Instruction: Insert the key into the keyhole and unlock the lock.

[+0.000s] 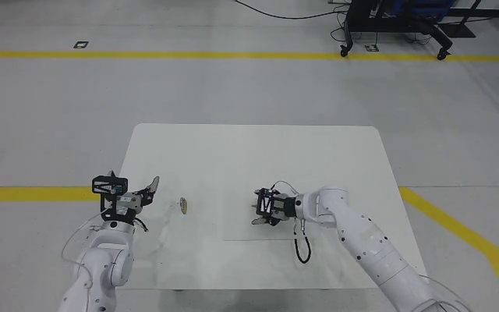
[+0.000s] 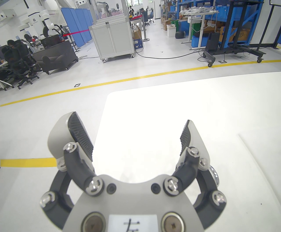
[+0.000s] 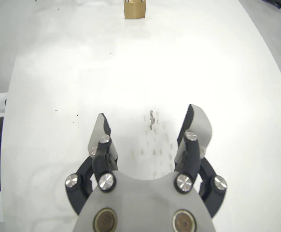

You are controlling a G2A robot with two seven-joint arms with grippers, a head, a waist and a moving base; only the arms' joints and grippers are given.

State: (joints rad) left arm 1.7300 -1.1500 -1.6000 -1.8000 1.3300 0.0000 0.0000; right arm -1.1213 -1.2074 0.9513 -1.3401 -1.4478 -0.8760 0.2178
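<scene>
White matte table [image 1: 312, 156] | small flat steel key [image 3: 152, 119] by spread right gripper [image 3: 146, 120] — squarish brass padlock [image 3: 134, 9] well apart | left gripper [image 2: 131, 127] spread

Free table [image 1: 312, 156] lies between key [image 3: 151, 119] and lock [image 1: 183, 205] — left gripper [image 2: 131, 127] stands beside the lock.

the white left arm [image 1: 105, 257] reaches forward on the robot's left, and its grey-and-black two-fingered left end effector [image 1: 134, 187] [image 2: 131, 123] is spread wide, ribbed pads [image 2: 80, 134] facing inward. the white right arm [image 1: 366, 246] angles inward, and its matching right end effector [image 1: 256, 207] [image 3: 146, 113] is likewise spread wide, pointing toward the left arm.
</scene>
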